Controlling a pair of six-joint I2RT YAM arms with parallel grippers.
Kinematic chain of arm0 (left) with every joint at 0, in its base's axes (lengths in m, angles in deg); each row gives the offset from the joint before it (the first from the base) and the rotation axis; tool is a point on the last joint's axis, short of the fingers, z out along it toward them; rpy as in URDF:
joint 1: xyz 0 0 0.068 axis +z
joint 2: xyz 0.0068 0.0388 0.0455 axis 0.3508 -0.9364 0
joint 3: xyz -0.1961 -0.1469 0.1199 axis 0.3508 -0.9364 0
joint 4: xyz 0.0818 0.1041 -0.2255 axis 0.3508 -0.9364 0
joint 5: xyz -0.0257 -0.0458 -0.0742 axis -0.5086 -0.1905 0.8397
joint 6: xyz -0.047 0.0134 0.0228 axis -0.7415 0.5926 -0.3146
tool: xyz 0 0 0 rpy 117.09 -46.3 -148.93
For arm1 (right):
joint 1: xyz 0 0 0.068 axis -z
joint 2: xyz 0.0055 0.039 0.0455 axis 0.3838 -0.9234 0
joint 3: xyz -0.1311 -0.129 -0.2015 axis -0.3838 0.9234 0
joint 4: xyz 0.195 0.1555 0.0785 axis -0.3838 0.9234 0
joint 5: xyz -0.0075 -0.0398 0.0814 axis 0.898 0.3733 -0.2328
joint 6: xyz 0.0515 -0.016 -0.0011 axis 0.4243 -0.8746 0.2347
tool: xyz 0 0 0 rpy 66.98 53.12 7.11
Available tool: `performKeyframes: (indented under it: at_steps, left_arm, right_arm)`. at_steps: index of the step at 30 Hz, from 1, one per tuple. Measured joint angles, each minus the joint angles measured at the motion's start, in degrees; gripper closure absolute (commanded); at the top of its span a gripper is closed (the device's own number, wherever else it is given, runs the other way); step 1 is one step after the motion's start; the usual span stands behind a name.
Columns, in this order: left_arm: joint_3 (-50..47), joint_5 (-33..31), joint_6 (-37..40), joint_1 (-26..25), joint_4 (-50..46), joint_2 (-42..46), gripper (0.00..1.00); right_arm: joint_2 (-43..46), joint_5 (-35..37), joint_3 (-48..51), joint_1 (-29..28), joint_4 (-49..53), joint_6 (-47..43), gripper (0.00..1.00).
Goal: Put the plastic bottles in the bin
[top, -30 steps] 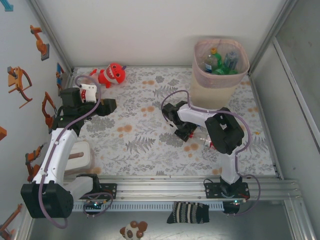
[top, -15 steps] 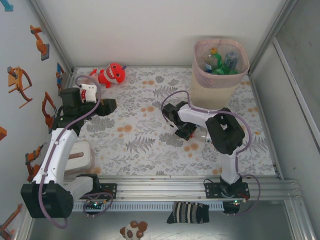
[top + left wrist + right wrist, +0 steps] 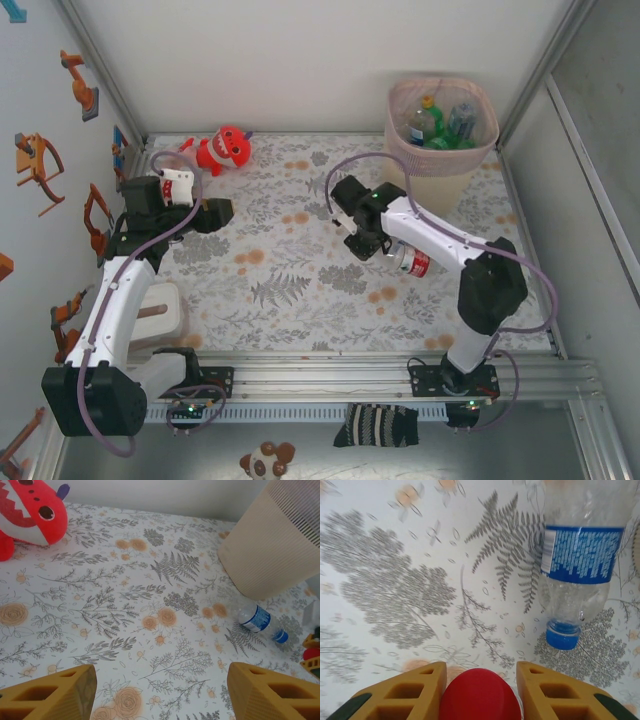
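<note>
Room: A white-walled cell edged with aluminium rails (image 3: 330, 375). Orange robot-arm stickers (image 3: 38, 160) dotted the left wall.
Surface: A flat tablecloth (image 3: 280, 290), pale with grey ferns and orange flowers, covered the whole table.
Bin: The bin (image 3: 440, 185) stood upright at the far right corner of the cloth, with a pink mesh rim above a cream body. Several bottles (image 3: 426, 122) lay inside, one of them green.
Right gripper: The right gripper (image 3: 383, 248) was clenched on a red-capped bottle (image 3: 410, 263) near the front of the bin. In the wrist view the red cap sat tight between the yellow fingers (image 3: 405, 697).
Loose bottle: A clear blue-labelled bottle (image 3: 580, 565) with a blue cap lay on its side on the cloth, close to the foot of the bin.
Left gripper: The left gripper (image 3: 215, 212) hung over the left side of the cloth. Its fingers were spread wide with nothing between them.
Toy: A red plush toy (image 3: 222, 150) sat at the far left corner, against the back wall.
Near edge: A striped sock (image 3: 377, 425) and a brown-and-white plush (image 3: 268, 460) lay on the grey floor in front of the rails.
</note>
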Motion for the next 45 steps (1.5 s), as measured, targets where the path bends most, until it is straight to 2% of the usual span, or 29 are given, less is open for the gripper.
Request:
performKeyframes:
  at_steps: [8, 14, 18, 29, 33, 38, 45]
  left_arm:
    - [-0.02, -0.26, 0.02, 0.0, 0.04, 0.59, 0.31]
    - [-0.02, -0.22, 0.02, 0.0, 0.07, 0.9, 0.31]
    - [-0.02, -0.2, 0.0, 0.0, 0.11, 0.9, 0.31]
    - [-0.02, -0.17, 0.0, 0.0, 0.15, 0.87, 0.31]
    - [-0.02, -0.11, 0.0, 0.0, 0.26, 0.87, 0.31]
    - [-0.02, -0.02, 0.0, 0.0, 0.35, 0.87, 0.31]
    - [-0.02, 0.0, -0.02, 0.0, 0.37, 0.66, 0.31]
  right_arm:
    - [6.97, -7.72, -5.44, 0.85, 0.42, 2.47, 0.76]
    - [12.31, -13.31, -9.73, 4.7, -0.46, 5.57, 0.77]
    - [14.47, -17.25, -14.71, 9.05, -1.6, 8.83, 0.78]
    - [15.17, -26.08, -28.96, 25.57, -9.99, 19.19, 0.78]
    - [13.66, -27.78, -32.35, 30.97, -15.19, 23.41, 0.78]
    - [6.95, -29.38, -41.44, 36.48, -20.87, 28.06, 0.79]
    - [-1.03, -28.37, -48.76, 40.74, -23.58, 29.9, 0.8]
